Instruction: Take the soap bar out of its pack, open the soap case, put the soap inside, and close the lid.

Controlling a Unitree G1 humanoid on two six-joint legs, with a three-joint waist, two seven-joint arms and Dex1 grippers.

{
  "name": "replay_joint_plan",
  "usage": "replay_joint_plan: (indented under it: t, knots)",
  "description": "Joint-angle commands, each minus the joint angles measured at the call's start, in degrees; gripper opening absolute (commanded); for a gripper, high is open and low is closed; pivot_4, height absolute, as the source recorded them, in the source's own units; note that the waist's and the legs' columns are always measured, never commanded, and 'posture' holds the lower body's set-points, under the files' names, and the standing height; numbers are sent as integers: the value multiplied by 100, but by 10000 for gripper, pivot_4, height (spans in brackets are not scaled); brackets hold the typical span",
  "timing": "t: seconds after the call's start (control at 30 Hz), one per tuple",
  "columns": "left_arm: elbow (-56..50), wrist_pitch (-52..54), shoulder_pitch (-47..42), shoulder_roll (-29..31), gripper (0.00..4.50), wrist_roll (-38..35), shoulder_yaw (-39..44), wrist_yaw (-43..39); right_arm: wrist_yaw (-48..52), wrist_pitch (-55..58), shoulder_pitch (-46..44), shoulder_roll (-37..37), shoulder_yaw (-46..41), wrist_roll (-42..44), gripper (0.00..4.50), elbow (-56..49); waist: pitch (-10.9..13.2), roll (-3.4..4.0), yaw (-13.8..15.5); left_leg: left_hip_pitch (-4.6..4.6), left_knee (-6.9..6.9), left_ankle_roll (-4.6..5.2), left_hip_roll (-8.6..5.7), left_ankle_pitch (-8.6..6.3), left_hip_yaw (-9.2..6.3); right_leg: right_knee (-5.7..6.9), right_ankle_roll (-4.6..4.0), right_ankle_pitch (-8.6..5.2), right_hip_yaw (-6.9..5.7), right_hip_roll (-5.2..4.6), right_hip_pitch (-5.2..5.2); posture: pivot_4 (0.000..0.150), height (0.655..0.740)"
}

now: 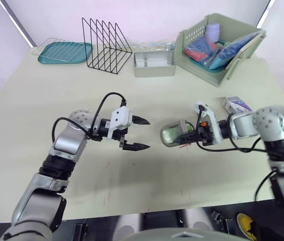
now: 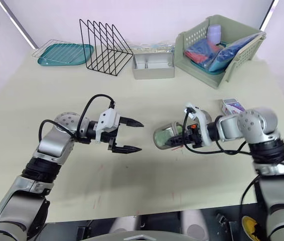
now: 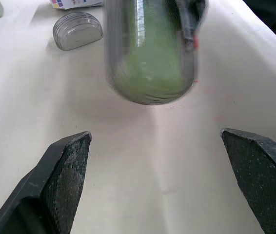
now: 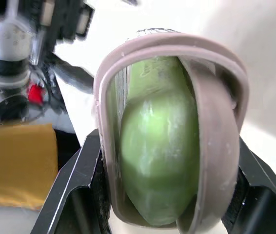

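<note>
Soap (image 4: 157,156), green in colour, is being carried inside the case (image 1: 171,133). The case is being pinched from both sides between the right fingers (image 4: 72,190) of the right gripper (image 1: 184,134), near the middle of the bench (image 1: 132,191). The case is being held on its side, its rounded end pointing toward the left gripper (image 1: 148,134). The case is not touching the bench surface. The soap is being enclosed by the case's grey rim, with its face showing in the right wrist view.

The left gripper is being held just above the bench, near the case but apart from it. The left fingers (image 3: 69,165) are being held spread wide, with nothing between them.

The lid (image 3: 77,30), clear and ribbed, is lying on the bench, off the case and just beside the pack (image 1: 236,104). The pack is lying by the right arm, toward the right edge.

Along the far edge, a teal tray (image 1: 64,51), a wire rack (image 1: 107,45), a grey box (image 1: 154,64) and a green basket (image 1: 197,37) are being stored, well apart from both grippers.
</note>
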Motion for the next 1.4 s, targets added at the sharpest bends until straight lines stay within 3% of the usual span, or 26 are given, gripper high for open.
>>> replay_joint_plan:
  t: [0.03, 0.1, 0.23, 0.57, 0.93, 1.4]
  knots:
    - [-209, -25, 55, -114, 45000, 10, -34, 101, 1672, -1700, -810, -921, 1353, -1502, 20827, -783, 0, 0, -2, -1, -3, 0, 2, 0, -2, -3, 1, -1, -3, 1, -1, 1500, 7400]
    - [-252, 23, 46, -246, 45000, 9, -79, 173, 2242, -2563, -1344, -1191, 2193, -2576, 20827, -887, -1, -3, -9, -2, -9, -1, 11, 0, -2, -13, 2, -2, -10, 5, -3, 1500, 7400]
    - [-282, 56, 28, -391, 45000, 27, -121, 270, 2934, -3326, -1938, -1189, 2998, -3817, 20827, -904, 0, -7, -14, -3, -6, -1, 14, 0, 9, -10, 1, -1, -4, 4, -6, 1500, 7400]
    - [-471, 173, -7, -759, 45000, 119, -215, 716, 3470, -3183, -2379, -297, 3888, -5100, 20827, -1013, 0, -7, 30, -51, 28, -3, 4, 1, -14, 9, -2, 1, -19, -2, -40, 1500, 7400]
    - [-1192, 953, 195, -1070, 45000, 82, -288, 1476, 3608, -2540, -2298, 177, 4178, -5690, 20827, -873, -1, -6, 22, -75, 81, -4, -13, 1, -53, 42, -3, 1, -47, -12, -44, 1500, 7400]
    - [-1617, 1708, 337, -1470, 45000, 368, -608, 2489, 3627, -2867, -2002, 187, 3928, -5865, 20827, -670, -4, -8, 16, -69, 83, -4, -13, 1, -66, 53, -3, 1, -48, -12, -41, 1500, 7400]
